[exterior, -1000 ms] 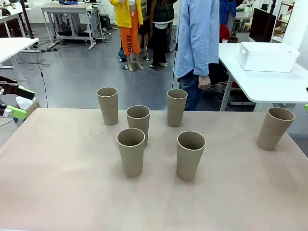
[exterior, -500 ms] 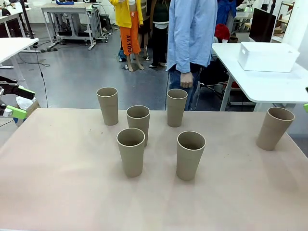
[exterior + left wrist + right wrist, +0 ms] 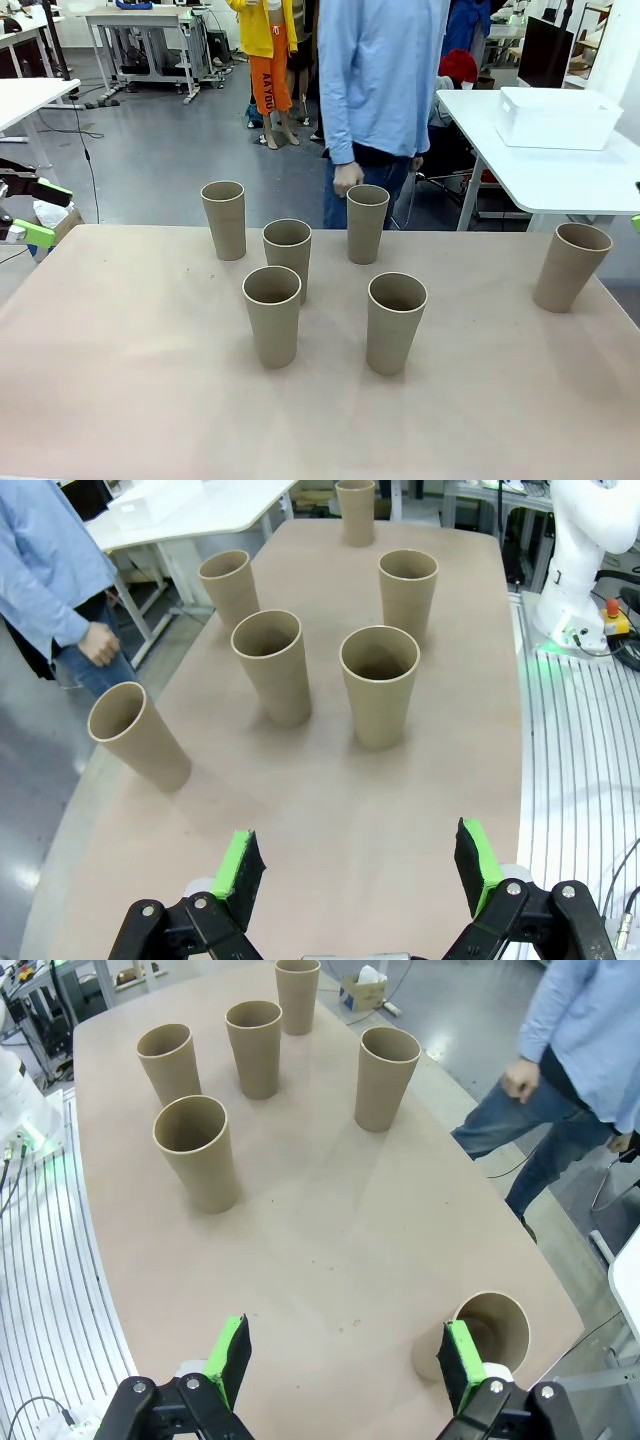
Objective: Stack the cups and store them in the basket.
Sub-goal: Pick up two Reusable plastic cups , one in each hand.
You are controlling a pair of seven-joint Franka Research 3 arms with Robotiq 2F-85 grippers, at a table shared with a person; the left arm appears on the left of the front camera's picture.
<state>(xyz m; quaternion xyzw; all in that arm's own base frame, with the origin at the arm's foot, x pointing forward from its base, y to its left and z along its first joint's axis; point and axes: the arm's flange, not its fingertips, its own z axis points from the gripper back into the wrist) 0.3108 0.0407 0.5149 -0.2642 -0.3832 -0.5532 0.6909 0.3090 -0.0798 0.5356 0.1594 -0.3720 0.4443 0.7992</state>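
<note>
The left gripper (image 3: 358, 863) and the right gripper (image 3: 345, 1358) both gape wide, holding nothing, above the table (image 3: 150, 380); five cups (image 3: 286, 255) stand upright mid-table; a sixth cup (image 3: 568, 266) stands near its right edge; the basket (image 3: 556, 118) sits on a white side table (image 3: 540, 175) beyond.

Left arm's jaws are showing black links, silver pivot screws and bright green pads (image 3: 240, 868); right arm's jaws are looking identical. Person (image 3: 385, 75) is wearing a light-blue long-sleeved shirt and blue jeans (image 3: 495, 1125).
</note>
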